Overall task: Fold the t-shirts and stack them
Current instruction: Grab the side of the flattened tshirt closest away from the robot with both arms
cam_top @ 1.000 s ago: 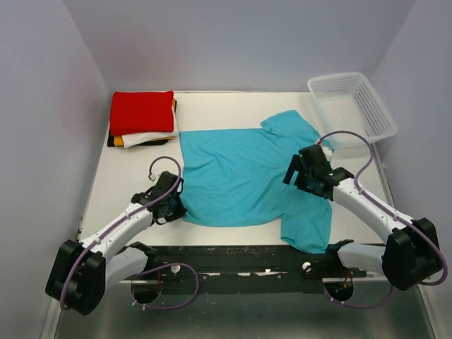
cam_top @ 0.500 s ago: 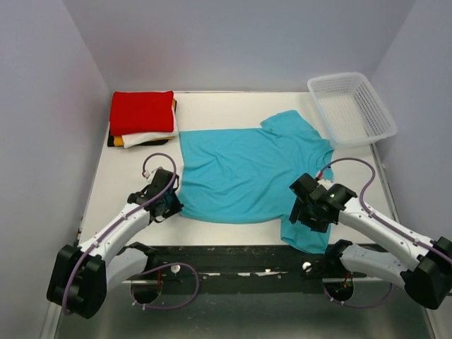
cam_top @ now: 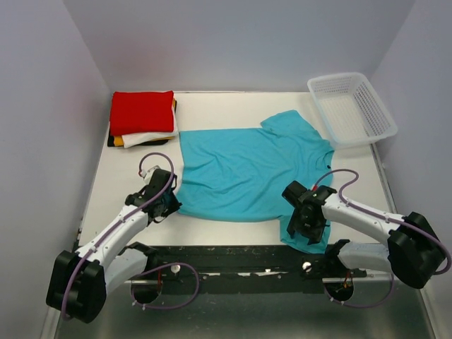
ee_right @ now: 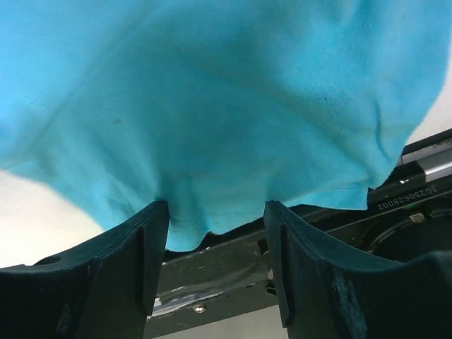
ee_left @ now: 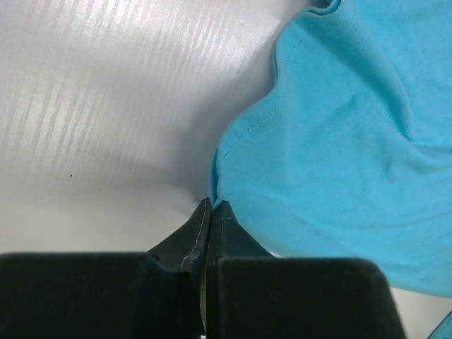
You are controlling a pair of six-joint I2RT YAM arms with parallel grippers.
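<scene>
CHANGE: right pincer point(ee_right: 215, 212) has swung from over the body to near sleeve of the plain turquoise-blue cloth t-shirt point(cam_top: 240, 176), spread flat mid-counter point(cam_top: 233, 106) | jaws apart, narrowing, straddling sleeve hem | left pincer point(ee_left: 210, 206) stays shut at near-left hem corner | MEANS: sleeve grasp imminent, folding barely begun

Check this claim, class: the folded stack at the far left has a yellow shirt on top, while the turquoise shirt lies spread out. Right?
No. The top external view shows a red shirt on top of the stack; the turquoise shirt lies spread out.
</scene>
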